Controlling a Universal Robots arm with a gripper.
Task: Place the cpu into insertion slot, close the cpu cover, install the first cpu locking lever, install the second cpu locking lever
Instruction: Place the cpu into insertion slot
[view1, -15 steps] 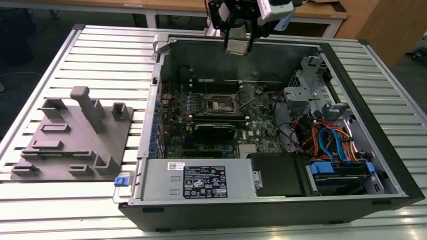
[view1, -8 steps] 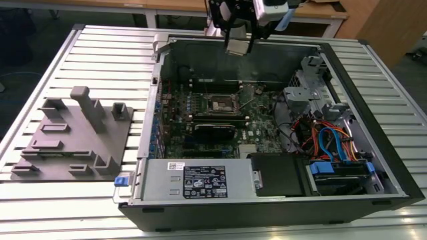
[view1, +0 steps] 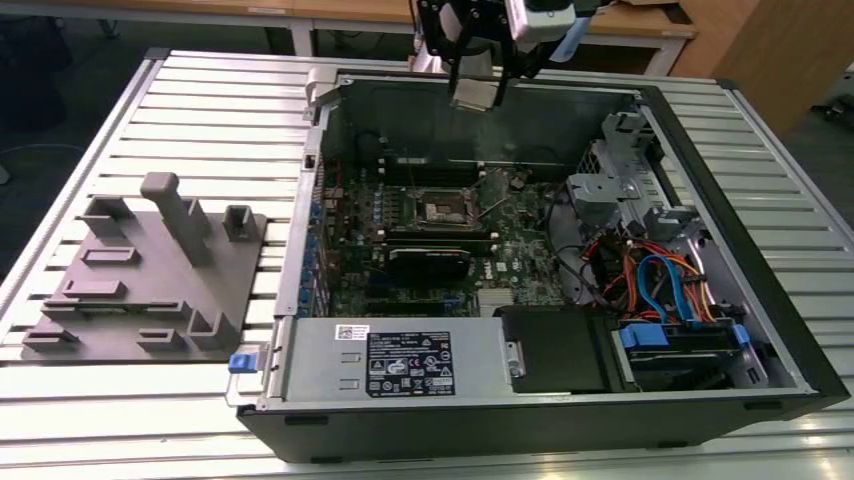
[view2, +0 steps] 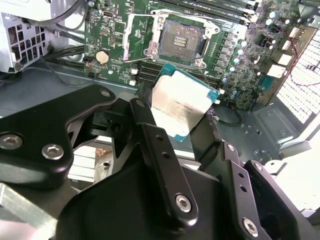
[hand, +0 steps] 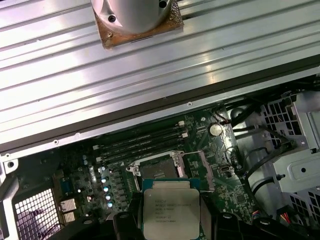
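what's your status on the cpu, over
Gripper shut on the cpu, held above the board. Insertion slot open, no chip in it; cpu cover flipped back. Nothing seen blocking the slot.

Slatted metal table (view1: 200, 100), wooden desks (view1: 641, 35) behind
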